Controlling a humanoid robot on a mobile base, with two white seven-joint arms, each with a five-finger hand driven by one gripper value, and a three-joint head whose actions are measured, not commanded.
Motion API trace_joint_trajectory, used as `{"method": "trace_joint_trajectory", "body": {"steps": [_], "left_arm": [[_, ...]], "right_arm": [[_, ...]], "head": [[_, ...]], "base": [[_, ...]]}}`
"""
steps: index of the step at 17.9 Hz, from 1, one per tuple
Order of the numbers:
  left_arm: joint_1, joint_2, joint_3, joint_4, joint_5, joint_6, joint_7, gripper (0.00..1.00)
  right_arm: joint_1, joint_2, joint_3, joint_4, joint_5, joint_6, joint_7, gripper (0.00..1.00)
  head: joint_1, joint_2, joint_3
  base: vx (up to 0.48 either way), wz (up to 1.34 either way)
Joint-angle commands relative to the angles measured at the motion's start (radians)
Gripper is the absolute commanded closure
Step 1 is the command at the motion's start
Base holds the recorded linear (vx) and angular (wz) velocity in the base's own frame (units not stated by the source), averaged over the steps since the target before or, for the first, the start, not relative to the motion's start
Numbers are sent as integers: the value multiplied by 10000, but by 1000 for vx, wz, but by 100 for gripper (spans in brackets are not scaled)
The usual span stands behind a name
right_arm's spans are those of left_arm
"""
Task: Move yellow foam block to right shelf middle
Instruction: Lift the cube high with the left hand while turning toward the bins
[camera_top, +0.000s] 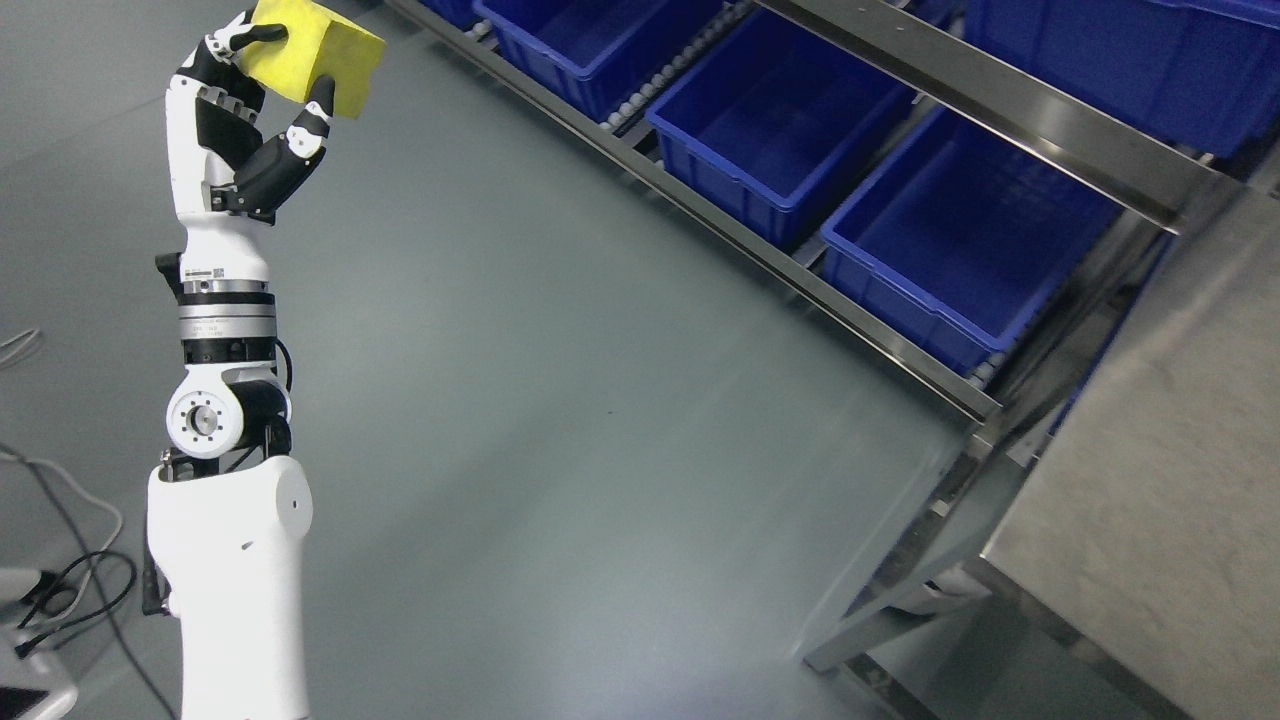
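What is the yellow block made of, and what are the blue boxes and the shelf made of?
The yellow block, held in the left hand, looks like soft foam: matte, no shine. The blue boxes look like hard plastic, smooth with a slight gloss and molded rims. The shelf looks like metal, probably steel: grey with bright reflections.

Your left hand (255, 110) is glossy white plastic shell with matt black finger joints, and the yellow block (312, 55) in it looks like soft, matt foam with a fine grain. The bins (780, 130) you see are smooth blue plastic, slightly shiny; the shelf rails (690, 200) are brushed metal. Floor (560, 420): smooth grey, low sheen.
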Motion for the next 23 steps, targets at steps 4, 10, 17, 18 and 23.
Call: {"method": "trace_joint_trajectory", "body": {"steps": [4, 10, 17, 18, 23], "left_arm": [[415, 151, 786, -36, -54, 8, -15, 81], [1152, 151, 648, -158, -39, -161, -15, 81], [1000, 151, 157, -128, -54, -54, -15, 80], [969, 151, 81, -113, -54, -38, -15, 80], [999, 151, -134, -113, -54, -146, -15, 80]], "right_arm": [[15, -175, -13, -175, 31, 4, 7, 0], [15, -175, -13, -175, 31, 4, 7, 0], [15, -175, 2, -175, 31, 4, 7, 0], [15, -175, 2, -175, 31, 4, 7, 0], [15, -175, -13, -175, 31, 4, 7, 0]], "head": [[0, 0, 0], [0, 0, 0], [0, 0, 0], [0, 0, 0], [0, 0, 0]], "base": [[26, 751], [58, 769], [113, 357], [139, 54], [177, -118]]}}
